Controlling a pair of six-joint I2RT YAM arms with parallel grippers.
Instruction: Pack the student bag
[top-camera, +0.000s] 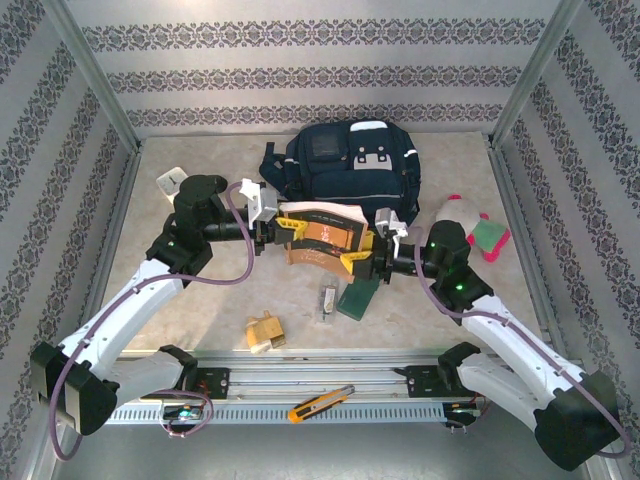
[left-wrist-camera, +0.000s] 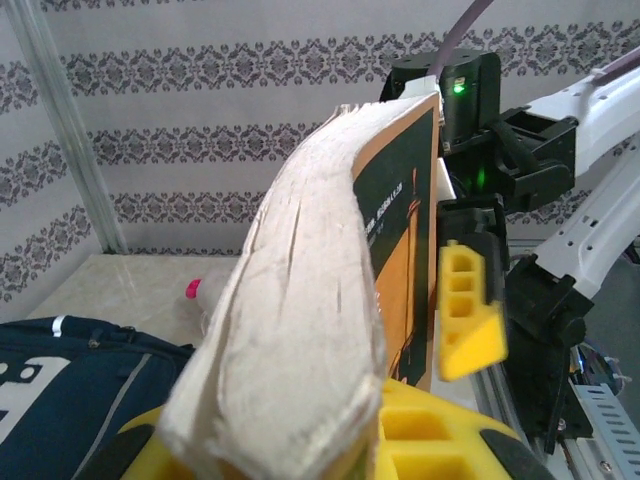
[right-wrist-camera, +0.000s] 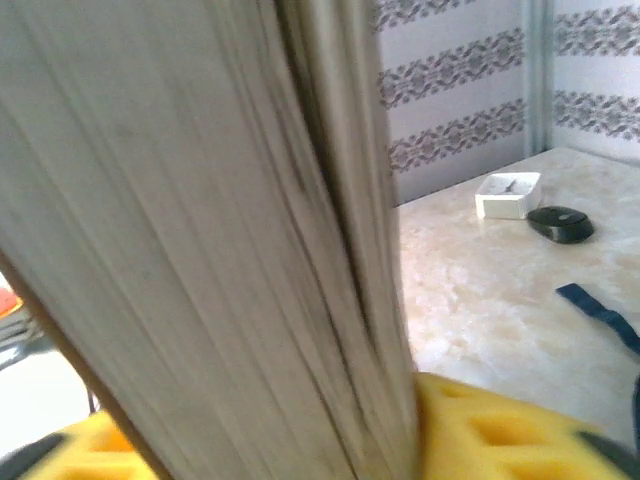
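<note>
Starting at 6 o'clock, nearest my bases, an orange-and-yellow box cutter (top-camera: 320, 402) lies on the metal rail (top-camera: 300, 378). Just past it on the tabletop (top-camera: 420, 320) sit a small tan block (top-camera: 265, 333) at 7 o'clock, then a slim silvery item (top-camera: 326, 302) and a dark green flat piece (top-camera: 358, 297) side by side near the centre.

Above those I carry the book (top-camera: 322, 232) off the tabletop by both ends. My left hand (top-camera: 285, 235) is clamped on its 9 o'clock end. My right hand (top-camera: 362, 252) is closed on its 3 o'clock end, the yellow pads against the pages in the right wrist view. The book bows between them, its orange-and-dark cover towards me.

Out at 3 o'clock rest a pink-and-white soft toy (top-camera: 458, 210) and a green-and-pink thing (top-camera: 490, 237). At 10 o'clock stands a white box (top-camera: 172, 181).

At 12 o'clock, just beyond the book, the student bag (top-camera: 340, 165) lies on the tabletop near the far wall, its grey patch facing up.
</note>
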